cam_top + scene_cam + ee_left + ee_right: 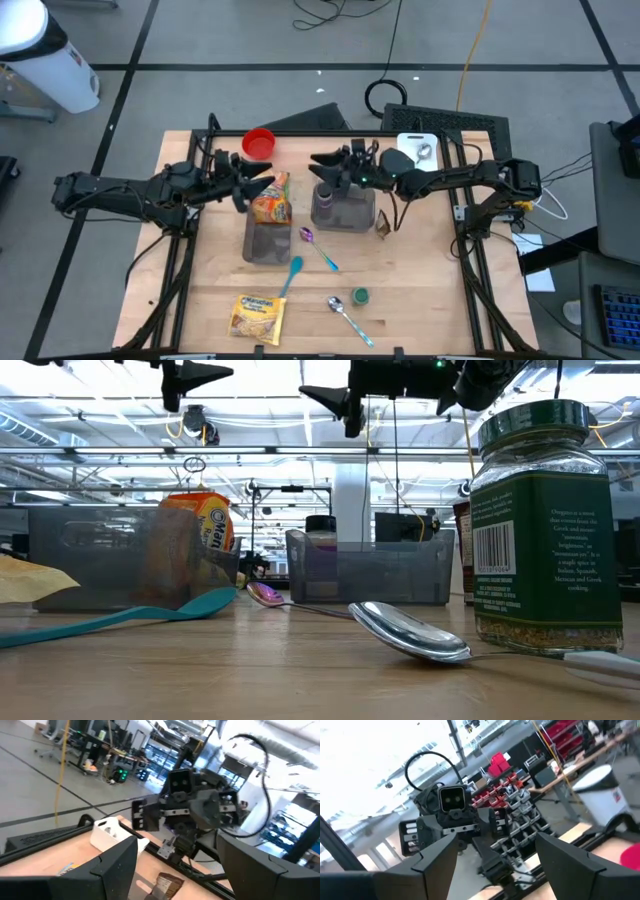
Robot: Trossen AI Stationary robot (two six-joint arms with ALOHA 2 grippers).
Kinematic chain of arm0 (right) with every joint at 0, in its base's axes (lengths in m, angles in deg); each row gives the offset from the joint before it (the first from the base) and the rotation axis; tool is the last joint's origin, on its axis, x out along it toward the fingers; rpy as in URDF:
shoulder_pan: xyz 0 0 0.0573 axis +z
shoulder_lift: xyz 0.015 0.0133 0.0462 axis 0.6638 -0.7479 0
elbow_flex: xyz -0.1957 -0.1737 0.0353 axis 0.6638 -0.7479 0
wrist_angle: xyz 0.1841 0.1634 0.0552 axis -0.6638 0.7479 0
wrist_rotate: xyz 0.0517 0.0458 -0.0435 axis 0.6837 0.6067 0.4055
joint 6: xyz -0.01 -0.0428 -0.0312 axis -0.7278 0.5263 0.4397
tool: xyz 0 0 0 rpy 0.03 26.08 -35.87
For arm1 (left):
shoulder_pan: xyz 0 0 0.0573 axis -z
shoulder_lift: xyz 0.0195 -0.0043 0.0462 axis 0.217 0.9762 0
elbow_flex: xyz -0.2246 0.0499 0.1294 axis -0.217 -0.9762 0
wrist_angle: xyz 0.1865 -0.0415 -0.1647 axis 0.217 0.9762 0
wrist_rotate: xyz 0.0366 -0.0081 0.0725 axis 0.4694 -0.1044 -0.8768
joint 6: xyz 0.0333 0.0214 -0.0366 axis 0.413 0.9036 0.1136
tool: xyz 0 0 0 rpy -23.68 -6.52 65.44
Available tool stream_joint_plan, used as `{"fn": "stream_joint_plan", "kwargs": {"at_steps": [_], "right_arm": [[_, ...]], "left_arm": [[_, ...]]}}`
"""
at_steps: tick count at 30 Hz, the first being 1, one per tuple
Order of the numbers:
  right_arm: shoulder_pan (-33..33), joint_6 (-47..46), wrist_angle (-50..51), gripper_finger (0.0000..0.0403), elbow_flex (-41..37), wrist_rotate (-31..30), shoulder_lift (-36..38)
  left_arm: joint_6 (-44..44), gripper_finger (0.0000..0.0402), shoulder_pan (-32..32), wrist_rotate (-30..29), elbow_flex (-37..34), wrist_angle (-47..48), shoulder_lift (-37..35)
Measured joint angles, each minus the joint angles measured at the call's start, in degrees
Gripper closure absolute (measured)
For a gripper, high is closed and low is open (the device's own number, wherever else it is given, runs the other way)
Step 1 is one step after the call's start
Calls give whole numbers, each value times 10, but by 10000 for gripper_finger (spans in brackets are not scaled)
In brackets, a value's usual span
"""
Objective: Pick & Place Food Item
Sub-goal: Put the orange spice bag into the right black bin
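You work over a wooden desk [420, 300] with two grey bins at its middle; take the left bin [268, 243] as your mark. The right bin [343, 208] stands just beside it toward the right arm, and the orange food packet [271, 200] leans upright at the left bin's far end, seemingly inside it. A second packet, the yellow noodle packet [256, 315], lies flat on the desk nearer you than the left bin, untouched, and it looks like the next thing to fetch. The left gripper [262, 187] hangs above the far end of the left bin with its fingers apart and nothing between them; the right gripper [324, 164] hovers over the right bin, fingers likewise spread and empty. To do this step well, lift clear of the bin walls before swinging away, come down square over the flat packet, and close across its narrow width. Smaller things crowd the path: a teal spoon [291, 276] by the left bin's near corner, a purple spoon [318, 247] beside it, a steel spoon [349, 319] and a green-lidded jar [360, 296]. Only the low view shows that jar's [540, 530] herb label and how high both grippers ride; only the high view shows the yellow packet whole.
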Motion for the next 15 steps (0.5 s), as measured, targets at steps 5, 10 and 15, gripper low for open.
{"fn": "stream_joint_plan", "kwargs": {"at_steps": [5,10,15], "right_arm": [[0,-37,0,141,0,2,0],[0,-36,0,140,0,2,0],[0,-37,0,140,0,2,0]], "left_arm": [[-1,124,0,31,0,0,0],[-15,124,0,48,0,2,1],[-17,124,0,58,0,2,1]]}}
